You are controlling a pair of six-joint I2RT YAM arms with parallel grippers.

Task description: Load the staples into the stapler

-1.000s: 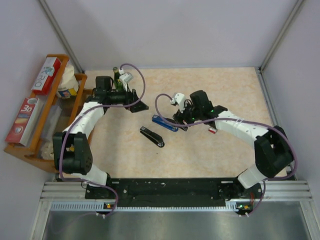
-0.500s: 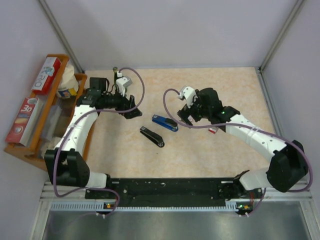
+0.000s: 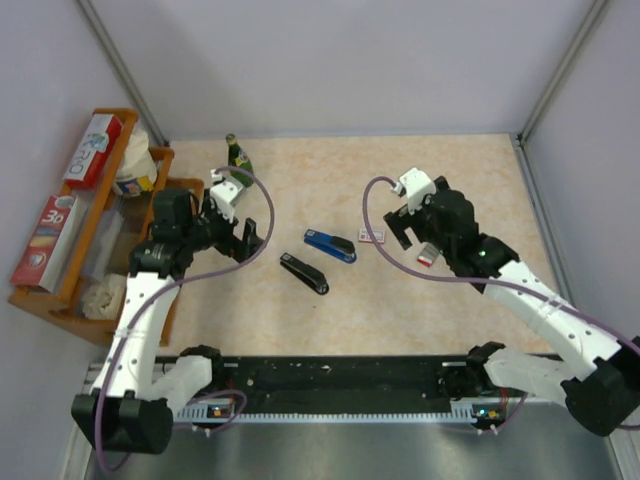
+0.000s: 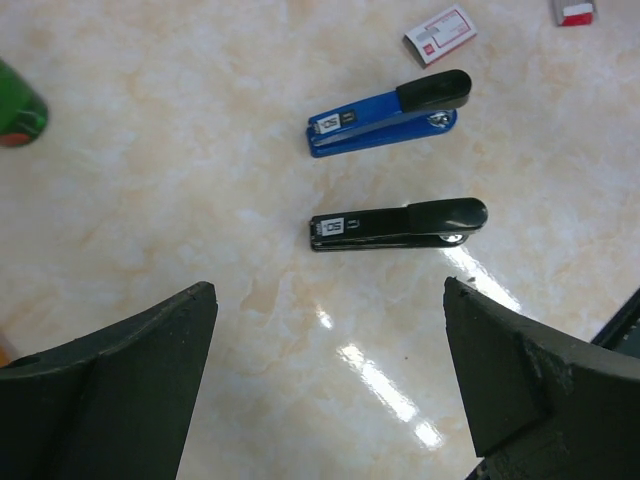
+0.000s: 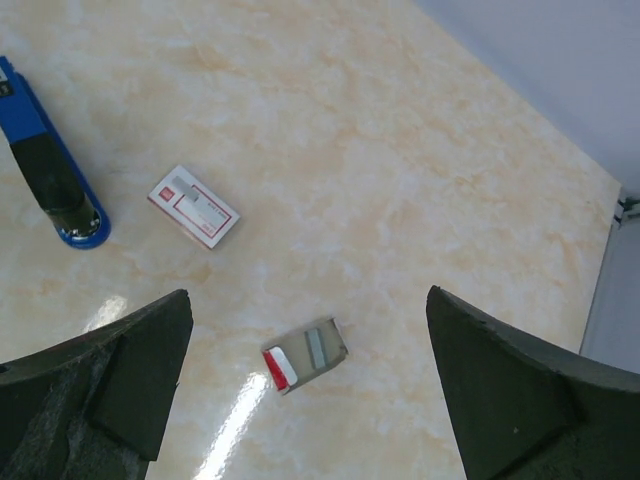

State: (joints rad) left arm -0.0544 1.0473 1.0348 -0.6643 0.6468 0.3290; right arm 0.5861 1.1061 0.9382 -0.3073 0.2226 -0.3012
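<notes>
Two staplers lie mid-table, both shut: a blue stapler [image 3: 330, 245] [image 4: 385, 114] [image 5: 45, 170] and a black stapler [image 3: 304, 274] [image 4: 398, 224]. The staples' white box with a red label [image 3: 372, 236] [image 5: 194, 206] [image 4: 440, 34] lies right of the blue one. Its small grey and red inner tray [image 3: 425, 258] [image 5: 305, 354] [image 4: 573, 11] lies apart, farther right. My right gripper [image 3: 412, 238] [image 5: 308, 295] hangs open above the tray, holding nothing. My left gripper [image 3: 248, 236] [image 4: 328, 300] is open and empty over bare table, left of the black stapler.
A green bottle [image 3: 237, 155] [image 4: 15, 110] stands at the back left. A wooden rack [image 3: 168, 153] with boxes and rolls lines the left side. Walls close the table at the back and right.
My right gripper has opened wide, lifted and drawn back to the right, away from the blue stapler. The left arm has pulled back from the bottle toward the near left.
</notes>
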